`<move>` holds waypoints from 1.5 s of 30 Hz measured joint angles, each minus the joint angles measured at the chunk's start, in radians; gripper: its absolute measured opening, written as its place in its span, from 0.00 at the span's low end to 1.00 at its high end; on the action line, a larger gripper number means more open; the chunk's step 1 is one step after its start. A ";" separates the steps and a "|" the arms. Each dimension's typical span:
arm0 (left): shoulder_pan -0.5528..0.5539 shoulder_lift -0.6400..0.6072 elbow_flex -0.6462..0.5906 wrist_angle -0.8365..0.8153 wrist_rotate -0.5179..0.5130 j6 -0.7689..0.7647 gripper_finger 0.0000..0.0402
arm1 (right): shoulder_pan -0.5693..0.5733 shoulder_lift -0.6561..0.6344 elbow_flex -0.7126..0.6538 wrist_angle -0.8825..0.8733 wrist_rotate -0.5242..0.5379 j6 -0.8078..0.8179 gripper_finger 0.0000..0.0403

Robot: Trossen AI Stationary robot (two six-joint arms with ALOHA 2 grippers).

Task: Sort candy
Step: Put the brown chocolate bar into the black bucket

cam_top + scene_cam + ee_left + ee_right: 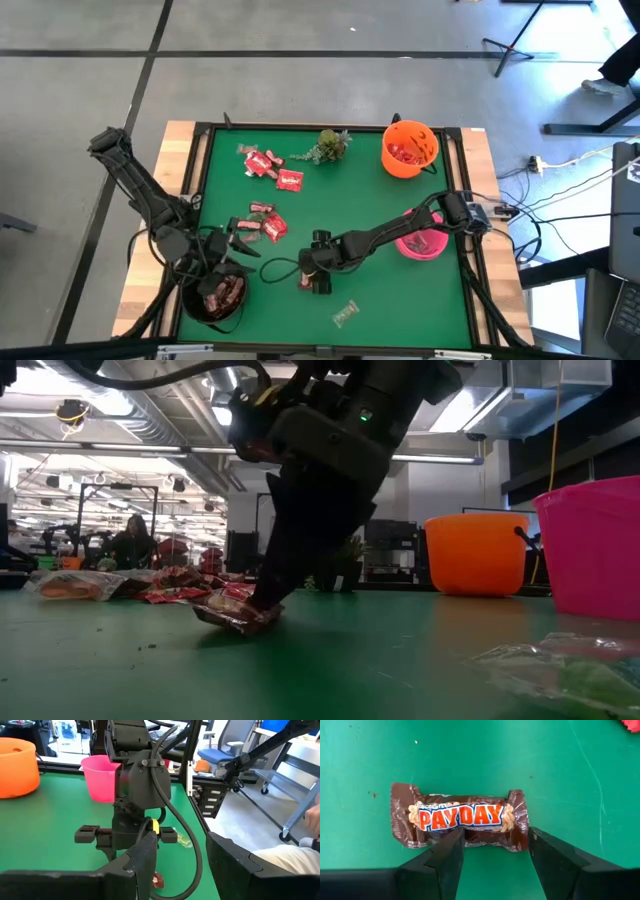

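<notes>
The right gripper [495,865], its blunt dark fingers spread, stands over a glossy, crinkled brown bar [460,820] on smooth green felt; the left gripper's [225,262] state is unclear.

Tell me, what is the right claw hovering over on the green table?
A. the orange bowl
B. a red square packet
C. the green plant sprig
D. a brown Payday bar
D: the right wrist view shows the right gripper with open fingers over a brown Payday bar lying flat on the green table.

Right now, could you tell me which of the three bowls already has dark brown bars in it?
The black bowl at the near left corner, below the left gripper. The orange bowl holds red candy.
</notes>
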 joint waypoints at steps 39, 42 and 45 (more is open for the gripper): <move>0.014 0.086 -0.001 -0.006 -0.104 0.073 0.40 | 0.009 -0.267 -0.003 0.022 0.182 -0.030 0.00; 0.014 0.086 -0.001 -0.006 -0.117 0.079 0.40 | 0.008 -0.272 -0.002 0.005 0.175 -0.030 0.00; 0.014 0.086 -0.001 -0.004 -0.120 0.078 0.40 | 0.008 -0.255 -0.002 0.003 0.140 -0.035 0.00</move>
